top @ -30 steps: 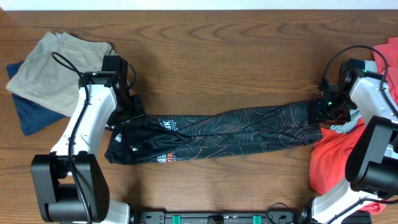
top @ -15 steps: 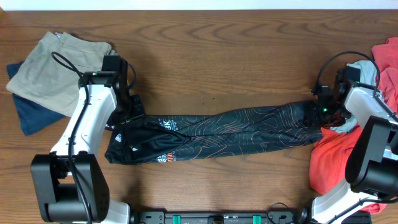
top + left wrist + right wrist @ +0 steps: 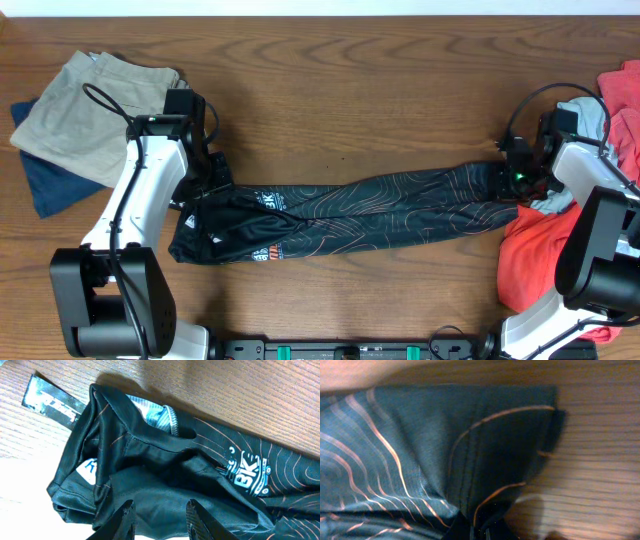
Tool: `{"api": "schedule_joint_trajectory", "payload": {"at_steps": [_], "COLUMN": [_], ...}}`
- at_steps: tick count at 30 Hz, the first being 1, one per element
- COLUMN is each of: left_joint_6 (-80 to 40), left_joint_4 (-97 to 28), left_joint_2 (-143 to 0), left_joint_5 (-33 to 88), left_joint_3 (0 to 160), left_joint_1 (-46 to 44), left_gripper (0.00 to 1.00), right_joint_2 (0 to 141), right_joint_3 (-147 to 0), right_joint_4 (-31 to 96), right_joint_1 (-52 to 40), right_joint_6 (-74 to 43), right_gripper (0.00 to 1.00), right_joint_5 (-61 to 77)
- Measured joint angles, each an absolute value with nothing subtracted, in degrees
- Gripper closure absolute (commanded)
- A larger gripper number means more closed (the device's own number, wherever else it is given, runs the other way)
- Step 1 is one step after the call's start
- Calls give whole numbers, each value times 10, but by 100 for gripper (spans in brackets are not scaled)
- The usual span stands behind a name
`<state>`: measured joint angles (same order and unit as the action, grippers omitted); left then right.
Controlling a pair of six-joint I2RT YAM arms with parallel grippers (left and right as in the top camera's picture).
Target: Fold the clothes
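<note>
Spanning the table, black T-shirt lay lengthwise.
Left gripper hovered above one end and right gripper clamped the other end edge; bare table ran along its far edge.

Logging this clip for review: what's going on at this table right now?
The right robot arm holds a black T-shirt with thin orange contour lines stretched across the wooden table. The left tool is part open above its bunched collar end; the right tool is shut on the hem. The shirt is a narrow rumpled strip, not a finished fold. A coral-red garment lies at the right edge.
</note>
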<state>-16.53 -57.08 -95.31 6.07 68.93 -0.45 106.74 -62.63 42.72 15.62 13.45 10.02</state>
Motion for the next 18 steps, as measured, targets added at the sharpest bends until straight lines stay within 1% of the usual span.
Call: {"api": "schedule_joint_trajectory", "payload": {"at_steps": [4,8,13,18], "left_joint_6": [-165,-165,-165,-165], "left_joint_4": [-571,-570,-569,-569], "left_joint_2": [-953,-953,-953,-953], "left_joint_5": [61,61,61,65], "left_joint_3": [689,689,689,689], "left_joint_1": [-4,-4,-4,-4], "left_gripper": [65,65,65,65], "right_joint_2": [1068,1068,1068,1068], "right_joint_3": [-642,-689,-745,-759], "right_joint_4": [423,428,437,482], "right_joint_1": [163,179,185,185], "right_joint_6": [91,70,62,61], "right_gripper": [99,99,99,99], "right_joint_5": [55,26,10,4]}}
